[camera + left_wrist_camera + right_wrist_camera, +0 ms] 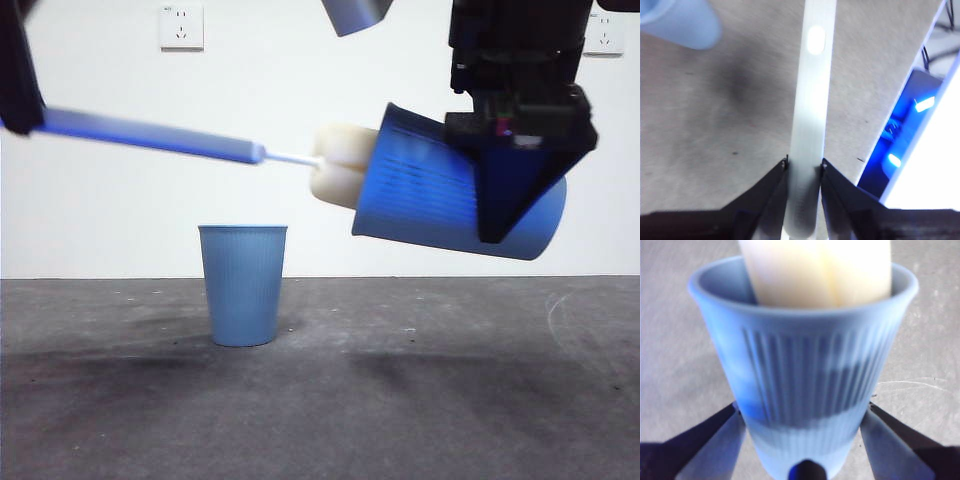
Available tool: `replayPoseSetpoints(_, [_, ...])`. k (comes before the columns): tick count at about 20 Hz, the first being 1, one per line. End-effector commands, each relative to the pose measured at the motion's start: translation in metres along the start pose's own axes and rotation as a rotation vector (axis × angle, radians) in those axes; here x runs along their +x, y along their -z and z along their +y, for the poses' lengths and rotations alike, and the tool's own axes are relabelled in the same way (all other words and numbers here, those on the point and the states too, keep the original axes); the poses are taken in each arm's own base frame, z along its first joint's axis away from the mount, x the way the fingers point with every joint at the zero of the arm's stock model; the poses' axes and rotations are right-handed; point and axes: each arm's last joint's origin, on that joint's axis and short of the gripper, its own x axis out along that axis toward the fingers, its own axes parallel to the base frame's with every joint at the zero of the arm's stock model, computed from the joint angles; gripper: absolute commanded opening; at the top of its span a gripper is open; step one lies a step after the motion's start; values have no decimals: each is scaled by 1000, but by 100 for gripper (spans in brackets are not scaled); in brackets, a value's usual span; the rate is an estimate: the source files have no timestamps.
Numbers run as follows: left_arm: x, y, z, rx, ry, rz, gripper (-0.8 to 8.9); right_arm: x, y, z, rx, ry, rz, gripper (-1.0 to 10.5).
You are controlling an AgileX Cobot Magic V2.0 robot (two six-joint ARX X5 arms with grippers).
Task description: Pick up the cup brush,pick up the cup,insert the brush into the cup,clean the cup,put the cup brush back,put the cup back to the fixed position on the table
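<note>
We see the right hand (515, 190) clamped on the cup (440, 185), holding it high on the right of the front view, tipped on its side with the rim facing left and well clear of the desk (400, 400). In the right wrist view its two jaws press the ribbed wall near the base. The left hand (804, 165) grips the cup brush (160, 137) by its handle, jaws closed narrowly on it, reaching in from the left edge. The brush's sponge head (340, 165) sits at the cup's mouth, partly past the rim. A second blue cup (242, 285) stands upright on the desk, below the brush handle with open air between. To its right, under the held cup, we see bare desk.
</note>
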Motion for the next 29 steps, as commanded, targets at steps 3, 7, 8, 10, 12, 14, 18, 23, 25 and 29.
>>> replayPoseSetpoints(3, [-26, 12, 5, -131, -107, -128, -8, -1, -3, 0, 88, -9, -34, -17])
replayPoseSetpoints(7, [-44, 24, 6, -192, -231, -175, -9, -1, -6, -1, 183, -1, -61, -17])
replayPoseSetpoints(8, [-46, 25, 6, -208, -237, -184, -9, -1, -7, -2, 207, 2, -69, -17])
replayPoseSetpoints(10, [-49, 28, 7, -263, -247, -200, -8, -2, -9, -3, 272, 6, -92, -16])
replayPoseSetpoints(12, [-53, 28, 10, -369, -250, -255, -8, -2, -11, -4, 338, 8, -111, -16])
replayPoseSetpoints(14, [-60, 23, 16, -503, -278, -379, -9, -3, -13, -5, 421, 3, -140, -16])
replayPoseSetpoints(18, [-58, 21, 38, -670, -324, -446, -9, -10, -18, -11, 555, -2, -241, -17])
replayPoseSetpoints(23, [-16, 39, 72, -872, -244, -459, -8, -40, -9, -29, 733, 23, -427, -17])
replayPoseSetpoints(25, [9, 54, 81, -961, -210, -449, -9, -56, -1, -37, 798, 36, -517, -17])
replayPoseSetpoints(29, [58, 69, 87, -1034, -155, -384, -9, -83, 10, -50, 884, 34, -702, -17])
